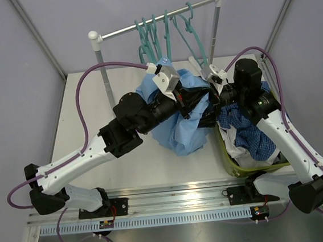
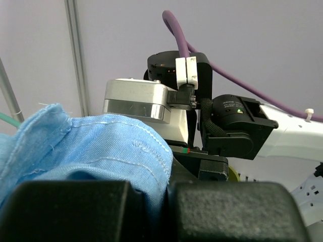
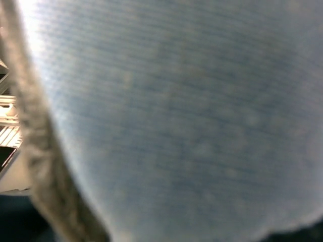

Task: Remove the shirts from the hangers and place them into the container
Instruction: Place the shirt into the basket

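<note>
Left pincer (image 2: 164,201) is clamped shut on a fold of the light blue shirt (image 2: 101,146). Right pincer (image 1: 209,102) is buried in the same cloth, which blurs its camera, and its jaws stand wide apart. The shirt is off its hanger, bunched between the arms and drooping onto the table (image 1: 85,105), just beside the basket (image 1: 229,161), which already holds other shirts. The hangers (image 1: 153,33) look bare. The cloth is soft, light and floppy and will likely trail, so a thick bunch near the collar is the best hold
</note>
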Controlling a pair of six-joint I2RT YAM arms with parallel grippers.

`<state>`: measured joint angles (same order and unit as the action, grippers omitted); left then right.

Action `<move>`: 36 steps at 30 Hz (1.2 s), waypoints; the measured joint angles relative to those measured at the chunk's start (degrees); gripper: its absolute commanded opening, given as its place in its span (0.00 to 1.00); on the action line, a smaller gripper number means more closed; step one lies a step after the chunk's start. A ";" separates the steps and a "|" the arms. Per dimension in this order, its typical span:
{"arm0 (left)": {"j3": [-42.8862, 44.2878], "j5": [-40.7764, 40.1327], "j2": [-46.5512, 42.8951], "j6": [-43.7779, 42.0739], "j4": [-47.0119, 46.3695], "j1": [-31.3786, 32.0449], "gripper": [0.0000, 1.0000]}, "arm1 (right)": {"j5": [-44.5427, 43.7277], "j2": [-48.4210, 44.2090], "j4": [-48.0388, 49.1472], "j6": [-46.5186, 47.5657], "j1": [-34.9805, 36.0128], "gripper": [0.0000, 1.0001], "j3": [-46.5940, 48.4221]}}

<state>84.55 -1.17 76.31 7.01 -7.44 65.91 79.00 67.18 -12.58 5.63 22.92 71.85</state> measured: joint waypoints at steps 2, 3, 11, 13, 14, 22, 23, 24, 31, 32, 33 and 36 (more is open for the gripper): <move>0.44 0.44 0.00 0.26 0.00 0.04 0.00 | 0.24 -0.11 0.87 -0.68 0.09 0.02 0.17; 0.66 0.63 0.00 0.42 0.02 0.04 0.00 | 0.33 -0.17 1.07 -0.90 0.09 0.00 0.35; 1.16 2.08 -0.55 0.85 -0.07 0.50 0.19 | 0.63 -2.19 -5.46 2.36 -3.04 0.00 2.23; 1.03 2.16 -2.01 0.94 -0.72 0.94 0.17 | 0.44 -2.75 -9.70 4.37 -5.09 0.00 2.97; 0.46 2.14 -3.30 0.94 -1.53 1.11 0.12 | 0.24 -2.91 -10.99 4.98 -5.88 0.00 3.13; -2.67 1.95 -9.86 0.33 -1.31 1.44 0.00 | -0.15 -3.74 -14.40 7.43 -7.08 0.00 3.65; -2.69 1.90 -9.88 0.26 -1.11 1.44 0.00 | -0.57 -3.65 -15.19 8.00 -7.10 0.00 3.80; -2.80 1.86 -9.90 0.11 -1.03 1.44 0.00 | -1.07 -3.52 -16.50 8.66 -7.10 0.00 4.31; -4.37 1.27 -14.05 -1.55 0.31 1.46 0.64 | -10.86 -1.90 -27.08 13.18 -9.16 0.00 15.89; -4.33 1.49 -15.28 -1.60 0.46 1.46 0.74 | -12.87 -1.51 -28.41 13.70 -9.75 0.00 18.56; -4.20 1.73 -16.55 -1.53 0.68 1.51 0.87 | -14.78 -1.07 -29.40 14.08 -10.25 0.00 21.03; -2.99 2.56 -19.41 -1.51 2.45 1.51 0.99 | -20.35 0.02 -32.41 14.93 -11.13 0.00 28.11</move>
<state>81.56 1.39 56.90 5.50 -4.99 67.42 58.65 67.20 -44.99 20.56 11.79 99.96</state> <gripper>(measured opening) 0.926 0.748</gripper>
